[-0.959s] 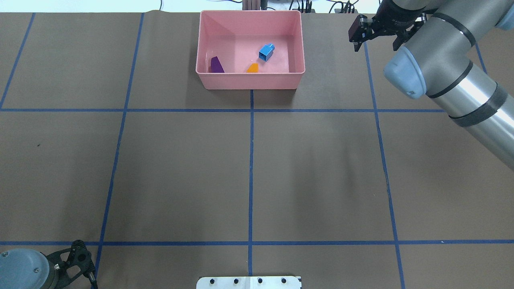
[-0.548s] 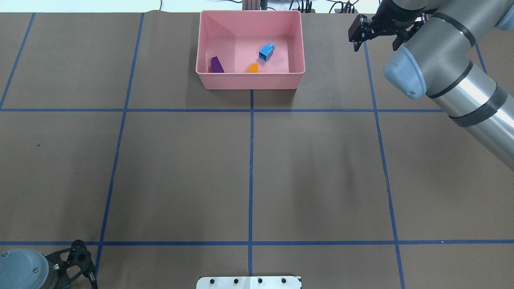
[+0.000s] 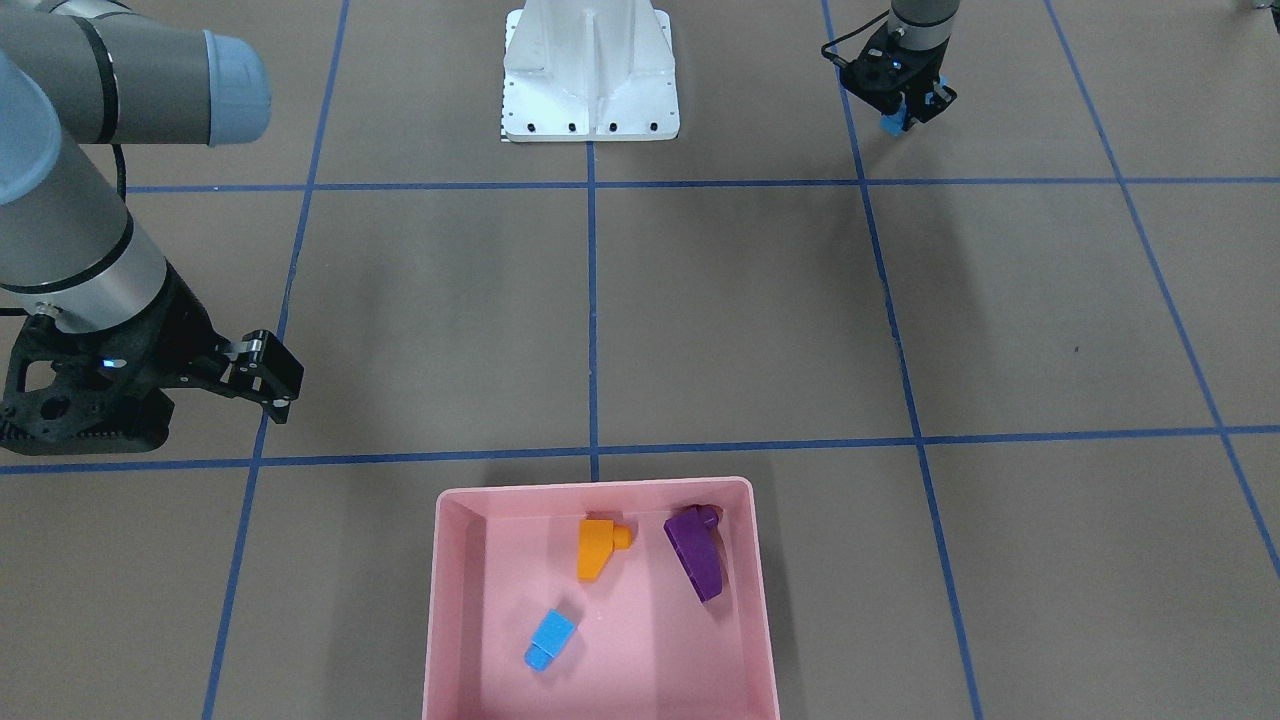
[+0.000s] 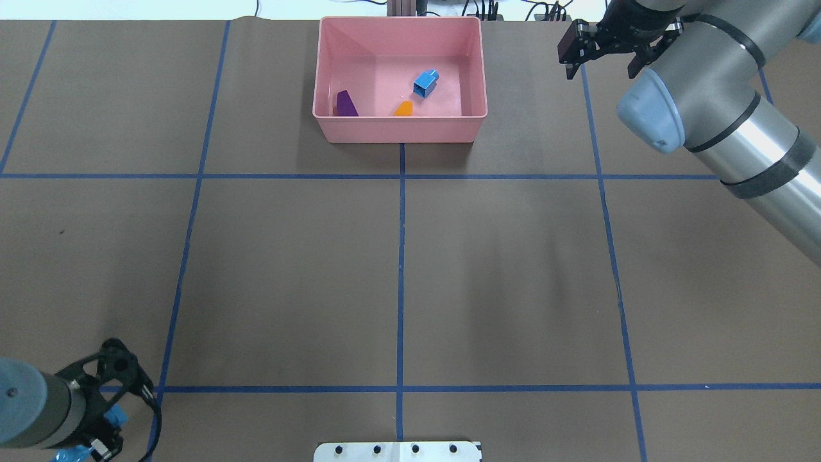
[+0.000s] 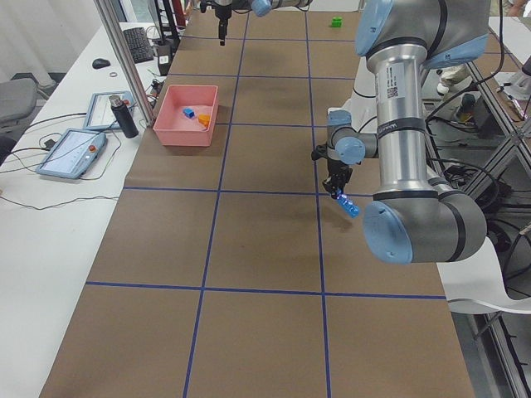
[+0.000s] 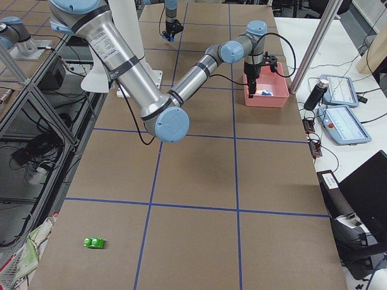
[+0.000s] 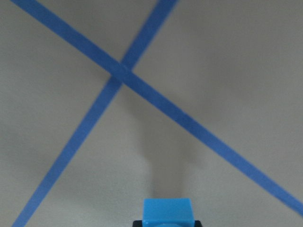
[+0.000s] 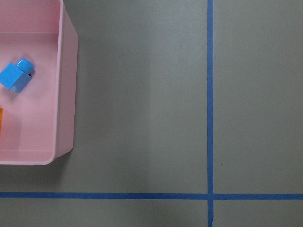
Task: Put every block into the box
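I hold the long light-blue block point(image 5: 348, 205) clamped in my left tool point(image 3: 900, 108), raised off the table point(image 4: 288, 269) near my base. The orange block point(image 3: 595, 548), purple block point(image 3: 697, 552) and small light-blue block point(image 3: 549, 638) lie in the pink box point(image 3: 447, 600). The green block point(image 6: 94, 243) lies far off. My right tool point(image 4: 601, 64) hangs wide and empty beside the box.

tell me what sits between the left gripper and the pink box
Only bare brown paper crossed by blue tape lines lies between the left gripper, shut on a light-blue block, and the box, as the front-facing view shows.
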Action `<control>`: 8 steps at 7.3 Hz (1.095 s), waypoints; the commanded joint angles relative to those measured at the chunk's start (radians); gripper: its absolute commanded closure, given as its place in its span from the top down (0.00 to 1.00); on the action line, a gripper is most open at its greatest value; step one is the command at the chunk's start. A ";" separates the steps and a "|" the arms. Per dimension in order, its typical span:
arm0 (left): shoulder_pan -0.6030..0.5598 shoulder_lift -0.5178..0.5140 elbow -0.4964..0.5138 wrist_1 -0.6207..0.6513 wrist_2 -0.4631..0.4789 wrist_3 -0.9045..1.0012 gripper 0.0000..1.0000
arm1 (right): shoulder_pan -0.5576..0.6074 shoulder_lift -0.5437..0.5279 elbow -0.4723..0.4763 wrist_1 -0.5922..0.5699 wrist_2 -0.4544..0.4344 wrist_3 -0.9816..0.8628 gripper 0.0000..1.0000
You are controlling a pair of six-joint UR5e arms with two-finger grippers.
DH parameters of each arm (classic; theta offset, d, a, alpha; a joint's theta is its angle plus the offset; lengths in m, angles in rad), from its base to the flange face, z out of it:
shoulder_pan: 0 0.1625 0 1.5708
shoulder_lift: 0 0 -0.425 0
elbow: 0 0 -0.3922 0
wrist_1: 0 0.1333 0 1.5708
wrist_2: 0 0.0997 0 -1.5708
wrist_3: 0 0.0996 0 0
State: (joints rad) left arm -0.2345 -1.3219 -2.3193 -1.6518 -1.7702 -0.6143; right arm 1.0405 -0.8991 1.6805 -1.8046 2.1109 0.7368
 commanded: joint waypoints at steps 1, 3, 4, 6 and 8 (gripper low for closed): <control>-0.214 -0.109 -0.035 0.001 -0.072 -0.123 0.00 | 0.009 -0.001 0.002 -0.001 0.001 -0.031 1.00; -0.377 -0.294 0.007 0.010 -0.139 -0.234 0.00 | 0.038 -0.079 0.051 -0.002 0.007 -0.152 1.00; -0.414 -0.416 0.067 0.014 -0.144 -0.339 0.00 | 0.073 -0.134 0.067 0.004 0.052 -0.215 1.00; -0.472 -0.694 0.261 0.050 -0.144 -0.526 0.00 | 0.116 -0.261 0.141 0.002 0.064 -0.344 1.00; -0.500 -1.013 0.558 0.067 -0.143 -0.632 0.00 | 0.119 -0.387 0.249 0.004 0.061 -0.399 1.00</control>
State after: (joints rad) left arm -0.7165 -2.1304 -1.9532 -1.5944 -1.9137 -1.1746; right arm 1.1541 -1.2059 1.8586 -1.8014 2.1706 0.3755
